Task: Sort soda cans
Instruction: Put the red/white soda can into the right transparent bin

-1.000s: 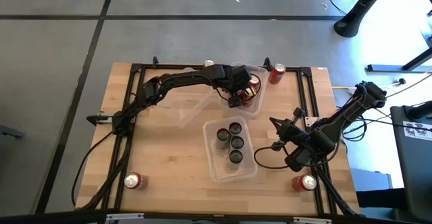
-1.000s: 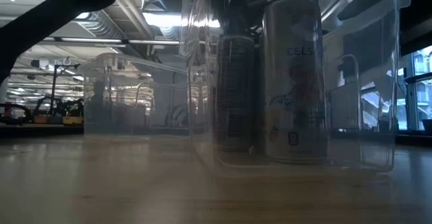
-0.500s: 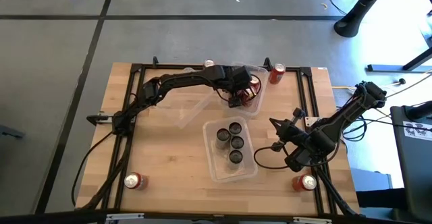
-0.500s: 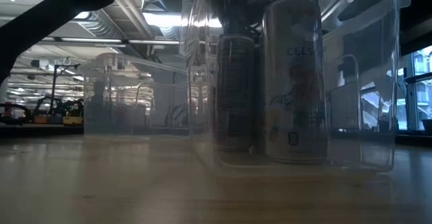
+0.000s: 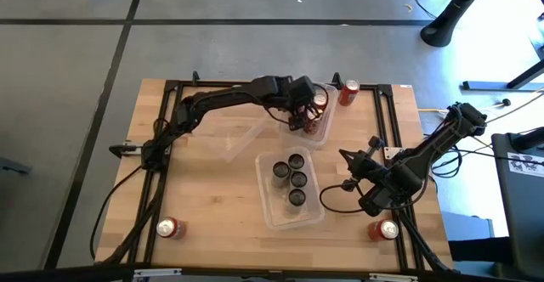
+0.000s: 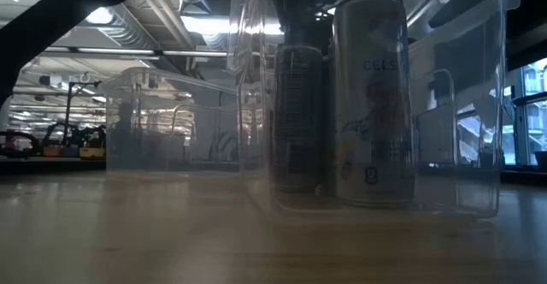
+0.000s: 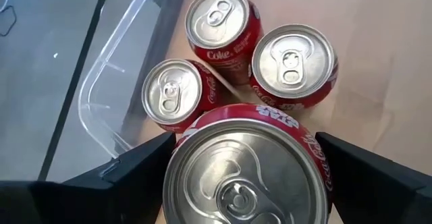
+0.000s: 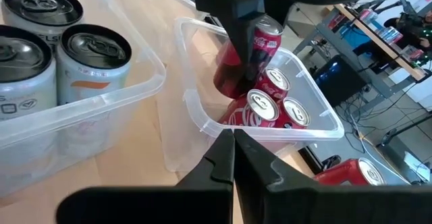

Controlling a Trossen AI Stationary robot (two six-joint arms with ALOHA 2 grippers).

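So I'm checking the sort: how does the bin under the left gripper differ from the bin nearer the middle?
The far bin holds red cans; the middle bin holds four dark-topped cans. The left gripper holds a red can over the far bin; nothing hovers above the middle bin. Both are clear plastic.

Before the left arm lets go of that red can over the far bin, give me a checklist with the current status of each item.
1. Left gripper grips red can: ok.
2. Held can over the far bin: ok.
3. Held can upright: not ok, tilted.
4. Free floor beneath it, beside the three red cans inside: cannot tell.
5. Right gripper shut, parked beside the dark-can bin, clear of the drop: ok.
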